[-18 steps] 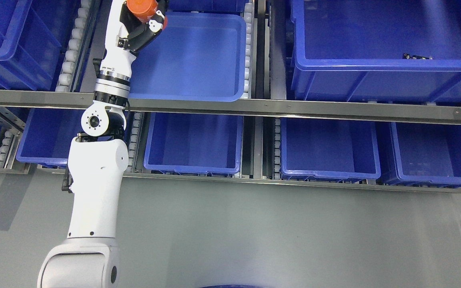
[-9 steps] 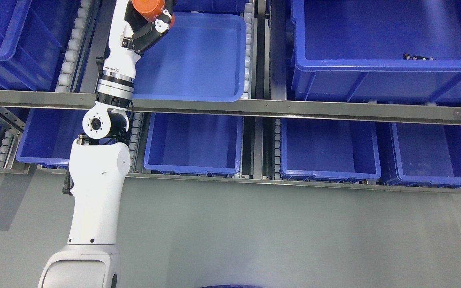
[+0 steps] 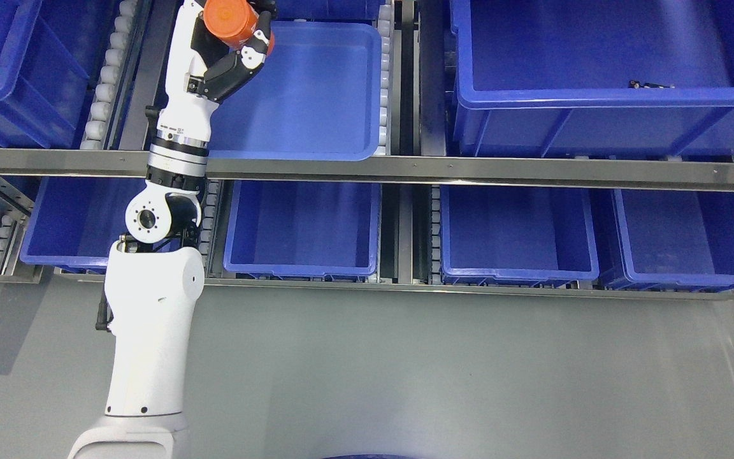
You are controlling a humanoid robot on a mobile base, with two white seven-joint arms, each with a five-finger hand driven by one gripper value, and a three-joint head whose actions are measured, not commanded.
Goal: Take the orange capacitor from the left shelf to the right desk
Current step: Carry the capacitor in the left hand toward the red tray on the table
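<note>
Glossy white arm shells (image 3: 150, 331), a silver-and-black wrist band, round elbow joint (screws, perhaps), black-and-white hand (image 3: 230, 54)

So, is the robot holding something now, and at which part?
Yes: the left hand holds the orange capacitor, fingers wrapped around its side, above the blue bin.

Left arm extended upward, wrist bent right, left hand (image 3: 232, 44) fingers curled, clamped on orange capacitor (image 3: 230, 19).
</note>
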